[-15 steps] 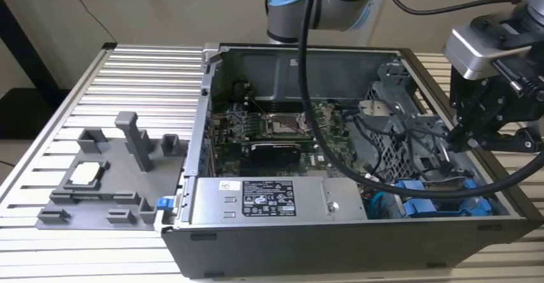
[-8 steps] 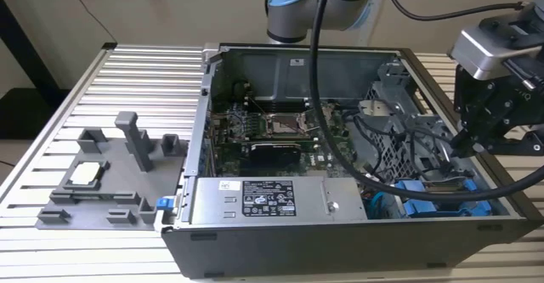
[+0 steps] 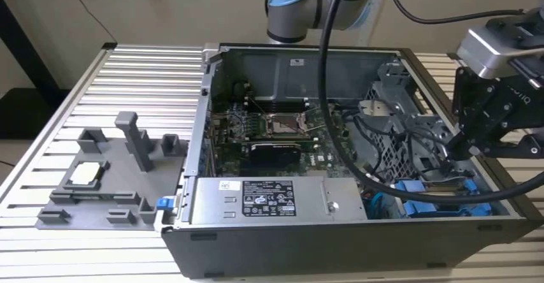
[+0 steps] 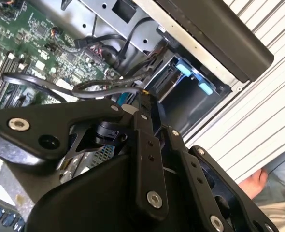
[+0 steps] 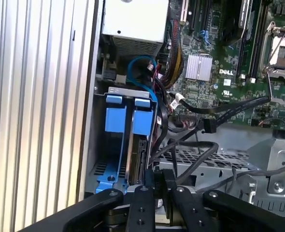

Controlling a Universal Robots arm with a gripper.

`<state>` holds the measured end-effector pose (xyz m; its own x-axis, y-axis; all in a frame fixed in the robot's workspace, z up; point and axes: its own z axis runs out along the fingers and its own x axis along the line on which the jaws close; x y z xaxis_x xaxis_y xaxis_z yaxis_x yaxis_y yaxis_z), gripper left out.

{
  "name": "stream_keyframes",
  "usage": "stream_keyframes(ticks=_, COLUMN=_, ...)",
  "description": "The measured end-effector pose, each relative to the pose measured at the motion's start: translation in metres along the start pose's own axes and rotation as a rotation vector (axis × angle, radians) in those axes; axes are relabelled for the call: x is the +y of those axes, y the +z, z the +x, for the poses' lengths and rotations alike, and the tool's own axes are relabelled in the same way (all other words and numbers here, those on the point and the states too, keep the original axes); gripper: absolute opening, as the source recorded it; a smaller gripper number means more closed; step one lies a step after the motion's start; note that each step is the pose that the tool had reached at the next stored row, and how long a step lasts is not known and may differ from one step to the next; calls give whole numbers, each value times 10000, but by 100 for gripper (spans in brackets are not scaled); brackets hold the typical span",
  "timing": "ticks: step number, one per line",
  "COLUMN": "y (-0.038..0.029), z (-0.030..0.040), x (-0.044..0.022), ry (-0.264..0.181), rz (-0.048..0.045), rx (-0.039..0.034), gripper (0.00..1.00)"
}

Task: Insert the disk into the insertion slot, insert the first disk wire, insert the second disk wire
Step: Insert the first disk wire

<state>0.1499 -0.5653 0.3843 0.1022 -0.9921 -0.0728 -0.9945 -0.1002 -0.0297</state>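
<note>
The disk (image 5: 138,155) sits on edge in the insertion slot (image 5: 114,92) of the drive cage, its blue carrier (image 5: 143,122) beside another blue carrier (image 5: 115,118). In the exterior view the blue carrier (image 3: 442,203) lies low in the case's right front corner. My gripper (image 3: 457,155) reaches down into the case just above the disk's rear end. Its fingers (image 5: 147,186) are pressed together on the connector of a black disk wire (image 4: 84,89). The gripper (image 4: 143,96) holds that connector close to the disk (image 4: 165,79); whether the connector touches the disk is hidden.
The open computer case (image 3: 340,245) lies on a slatted metal table (image 3: 127,85). Inside are the power supply (image 3: 264,200), the motherboard (image 3: 272,130) and loose black cables (image 5: 205,126). A grey fixture (image 3: 111,174) stands on the exterior view's left. A person's hand (image 4: 256,183) is nearby.
</note>
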Motion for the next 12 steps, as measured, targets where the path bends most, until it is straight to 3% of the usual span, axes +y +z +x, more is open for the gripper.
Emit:
stream_keyframes(ticks=5, y=60, z=4, x=0, ry=526, rz=34, rx=3, gripper=19)
stream_keyframes(ticks=6, y=63, z=7, x=-17, ry=535, rz=-32, rx=-2, gripper=19)
stream_keyframes(ticks=7, y=64, z=9, x=-37, ry=545, rz=-160, rx=-11, gripper=19)
stream_keyframes(ticks=9, y=72, z=12, x=-64, ry=553, rz=-282, rx=-22, gripper=19)
stream_keyframes(ticks=10, y=84, z=13, x=-65, ry=554, rz=-284, rx=-38, gripper=19)
stream_keyframes(ticks=12, y=101, z=15, x=-64, ry=556, rz=-277, rx=-151, gripper=19)
